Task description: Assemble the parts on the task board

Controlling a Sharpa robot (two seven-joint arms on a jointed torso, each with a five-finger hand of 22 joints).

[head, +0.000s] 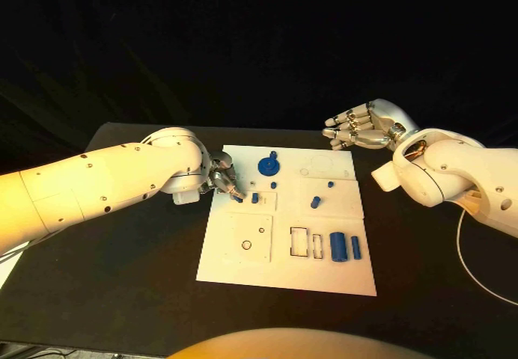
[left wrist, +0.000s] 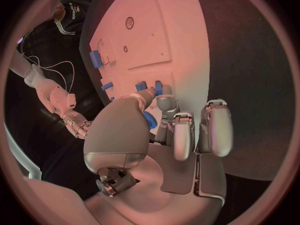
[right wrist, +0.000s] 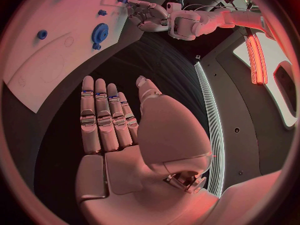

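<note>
The left hand (head: 221, 179) is placed at the left edge of the board (head: 324, 280), its fingers (left wrist: 181, 135) curled in beside a small blue peg (head: 254, 198) in the board's upper left part. In the left wrist view a blue piece (left wrist: 150, 120) is seen tucked between thumb and fingers, so a part is judged to be pinched, though the hold is only partly visible. The right hand (head: 361, 126) is held off the board's far right corner, over the table (head: 119, 299), its fingers straight and close together with nothing in them. Other parts are spread over the board: a gear (head: 269, 164) near the top, a short peg (head: 315, 202) in the middle, and two cylinders (head: 346, 246) lower right beside empty outlined slots. The main risk is judged to be a slip of the pinched piece, since so little of it is gripped; it could be dropped or tilted as it is brought to its seat. The nearby upright peg could also be knocked by the curled fingers. Since the board does not look to be held down by the right hand, it could be pushed sideways under pressing force.
</note>
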